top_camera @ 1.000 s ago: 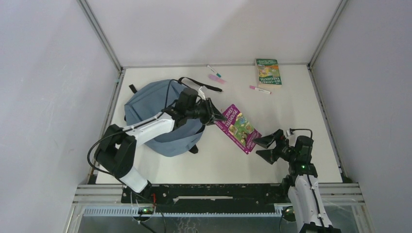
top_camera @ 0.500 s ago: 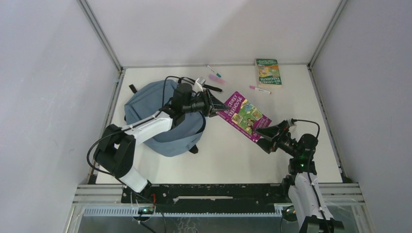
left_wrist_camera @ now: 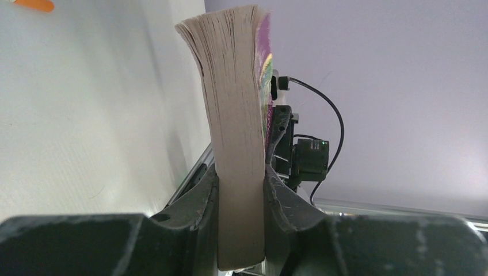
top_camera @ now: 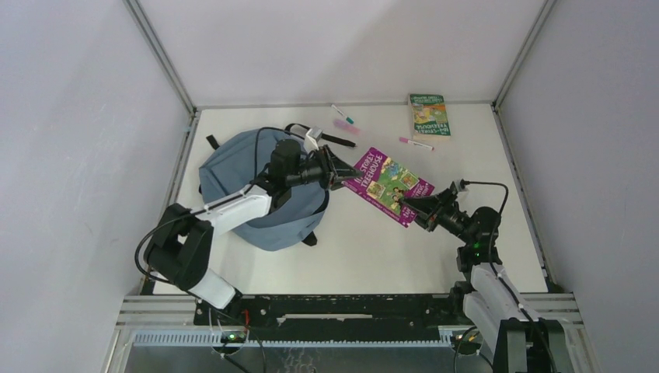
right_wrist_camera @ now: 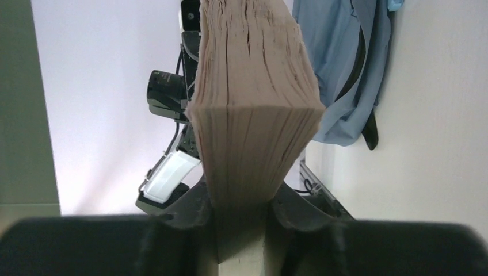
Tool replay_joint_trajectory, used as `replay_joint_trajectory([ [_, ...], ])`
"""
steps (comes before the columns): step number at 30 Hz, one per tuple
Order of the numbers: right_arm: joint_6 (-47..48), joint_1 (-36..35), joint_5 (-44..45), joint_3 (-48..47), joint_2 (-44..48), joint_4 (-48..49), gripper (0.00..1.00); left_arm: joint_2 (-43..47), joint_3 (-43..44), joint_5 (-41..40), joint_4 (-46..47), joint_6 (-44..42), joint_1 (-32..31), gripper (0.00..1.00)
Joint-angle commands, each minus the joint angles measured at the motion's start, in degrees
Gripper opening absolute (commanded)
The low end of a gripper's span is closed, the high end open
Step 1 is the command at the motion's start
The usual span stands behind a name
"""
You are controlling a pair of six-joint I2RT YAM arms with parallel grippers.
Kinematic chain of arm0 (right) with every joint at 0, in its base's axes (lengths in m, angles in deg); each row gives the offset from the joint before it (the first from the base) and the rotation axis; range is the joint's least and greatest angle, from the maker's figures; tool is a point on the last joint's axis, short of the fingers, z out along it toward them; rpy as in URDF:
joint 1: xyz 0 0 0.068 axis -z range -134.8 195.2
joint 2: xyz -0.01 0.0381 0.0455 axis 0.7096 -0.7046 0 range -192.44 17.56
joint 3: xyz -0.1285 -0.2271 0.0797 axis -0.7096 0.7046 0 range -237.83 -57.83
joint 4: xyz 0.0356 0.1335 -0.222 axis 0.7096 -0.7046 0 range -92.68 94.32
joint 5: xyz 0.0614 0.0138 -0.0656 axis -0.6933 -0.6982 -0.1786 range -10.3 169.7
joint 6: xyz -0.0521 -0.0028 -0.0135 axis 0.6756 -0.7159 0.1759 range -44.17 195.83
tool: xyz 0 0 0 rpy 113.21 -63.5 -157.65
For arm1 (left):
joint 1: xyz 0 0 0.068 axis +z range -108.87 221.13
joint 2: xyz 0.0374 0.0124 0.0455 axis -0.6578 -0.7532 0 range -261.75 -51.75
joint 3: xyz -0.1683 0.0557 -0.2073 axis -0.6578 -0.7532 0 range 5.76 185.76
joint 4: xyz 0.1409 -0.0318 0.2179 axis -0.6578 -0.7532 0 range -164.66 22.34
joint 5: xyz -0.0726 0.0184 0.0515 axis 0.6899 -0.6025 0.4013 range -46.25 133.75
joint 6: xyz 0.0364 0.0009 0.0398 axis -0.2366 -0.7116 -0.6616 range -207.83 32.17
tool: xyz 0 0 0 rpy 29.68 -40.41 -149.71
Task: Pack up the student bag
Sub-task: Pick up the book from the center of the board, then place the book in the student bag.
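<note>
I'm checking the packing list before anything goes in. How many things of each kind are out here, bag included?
Bags: 1, the student bag
Books: 2, the purple book and the green book
Markers: 3, the teal-capped marker, the pink-capped marker and the orange-capped marker
Other: 2, a small pink item and a small light-blue item
Total: 8

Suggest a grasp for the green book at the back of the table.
Probably the green book by its long edge facing the right wall, coming in low from that side: it lies flat, and the pink marker lies just off its near end.
</note>
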Motion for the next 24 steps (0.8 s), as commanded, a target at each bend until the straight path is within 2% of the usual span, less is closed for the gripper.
replay_joint_trajectory([
  [1, -0.5, -0.5, 3.7, -4.6, -0.2, 5.5, 0.04, 4.9, -1.7, 2.3, 6.3, 1.0, -0.2, 0.00],
  [2, 0.4, -0.5, 3.8, -5.2, 0.1, 3.7, 0.00, 5.1, -1.7, 2.1, 5.2, -0.4, 0.0, 0.08],
  [5, 6.4, -0.5, 4.2, -8.3, 2.2, -7.0, 0.00, 7.1, 0.4, -0.6, -9.5, -9.9, 1.7, 0.58],
  [6, 9.2, -0.5, 4.6, -9.7, 3.4, -12.1, 0.00, 8.4, 1.9, -3.2, -16.7, -14.6, 2.3, 0.67],
  [8, 16.4, -0.6, 6.3, -13.1, 6.5, -24.6, 0.00, 11.6, 5.7, -10.7, -31.9, -24.9, 3.0, 0.78],
  [11, 25.4, 0.0, 8.9, -16.9, 10.1, -40.5, 0.00, 15.7, 8.3, -25.1, -47.7, -36.4, 3.1, 0.83],
  [14, 29.0, 2.6, 7.0, -17.3, 11.4, -45.1, 0.00, 17.4, 7.8, -39.8, -56.9, -41.9, 3.2, 0.86],
  [17, 31.5, 3.7, 5.7, -17.4, 11.6, -46.4, 0.00, 16.0, 6.4, -50.6, -65.1, -40.4, 4.6, 0.81],
  [21, 33.6, 3.4, 5.5, -18.5, 11.4, -47.6, 0.00, 17.3, 0.5, -56.7, -67.2, -37.0, 6.0, 0.76],
  [24, 34.2, 2.9, 4.6, -18.6, 10.2, -46.8, 0.00, 19.2, -5.0, -53.1, -63.7, -34.8, 9.8, 0.72],
])
